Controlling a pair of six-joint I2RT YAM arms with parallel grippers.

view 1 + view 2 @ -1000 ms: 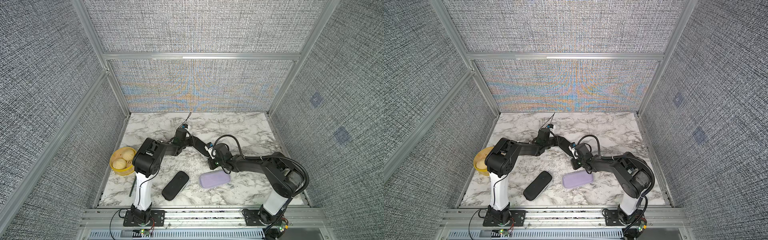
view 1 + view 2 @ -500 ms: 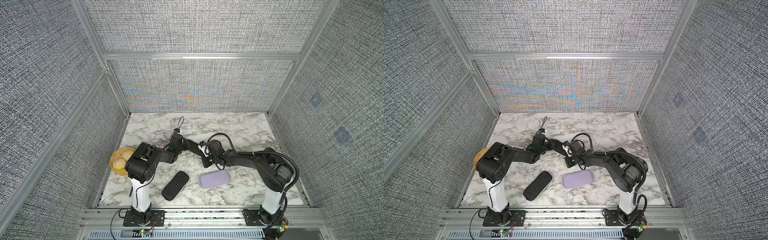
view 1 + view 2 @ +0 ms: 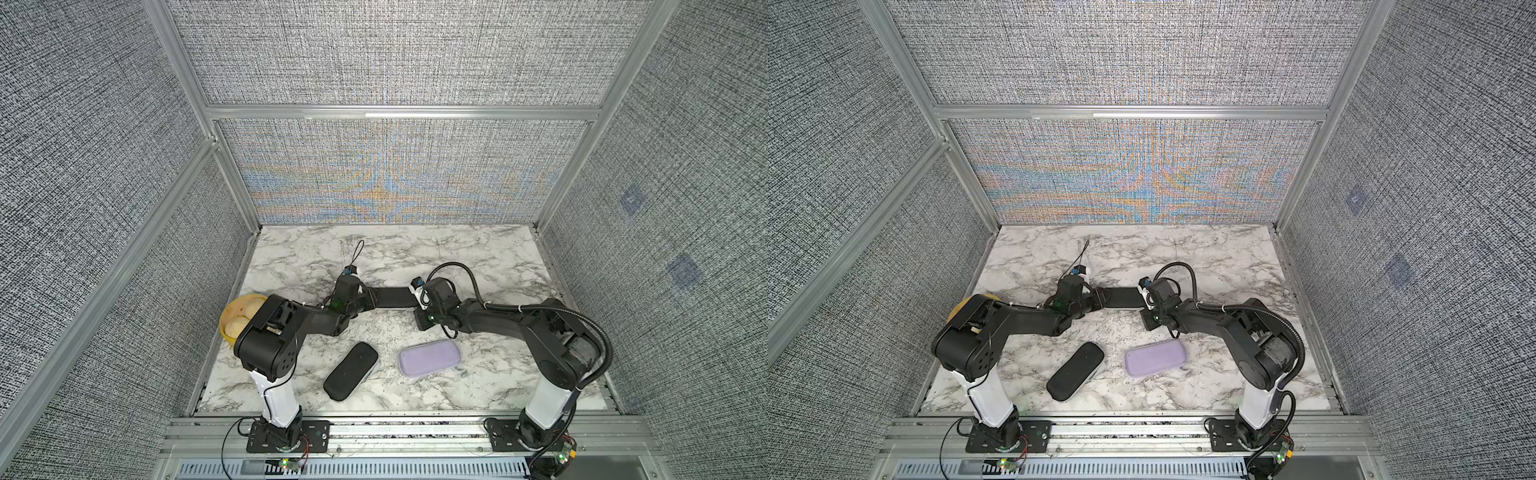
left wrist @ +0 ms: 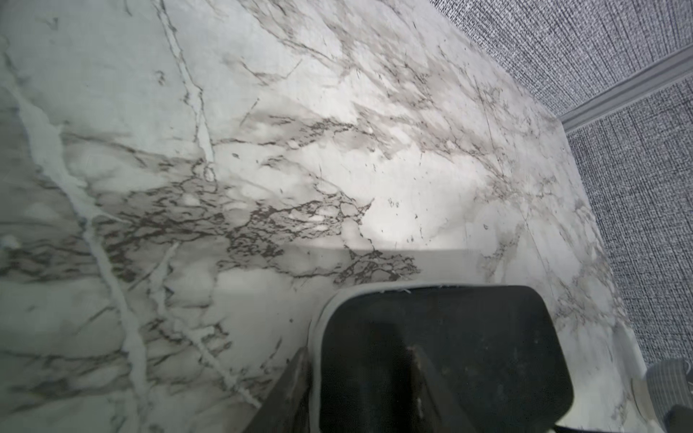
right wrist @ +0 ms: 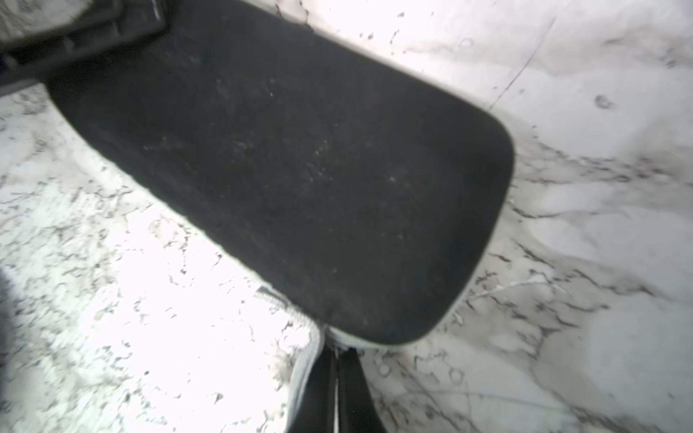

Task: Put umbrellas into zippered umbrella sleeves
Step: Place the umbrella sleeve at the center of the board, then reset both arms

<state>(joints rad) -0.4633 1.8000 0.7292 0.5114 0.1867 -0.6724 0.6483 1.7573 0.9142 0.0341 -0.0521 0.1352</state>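
**Sleeve may skid if one end goes slack**

The rigid black oblong zip sleeve [image 3: 392, 297] lies shut mid-table on the white marble top [image 3: 415, 249]; we see no umbrella. Our right gripper [image 5: 337, 388] has its jaws almost together at the zip corner. Our left gripper [image 4: 356, 382] straddles the far end, and we cannot tell whether it grips. A zip tug against a loose end could swing the sleeve.

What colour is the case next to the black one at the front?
Pale lavender. The zippered sleeve shows best in a top view.
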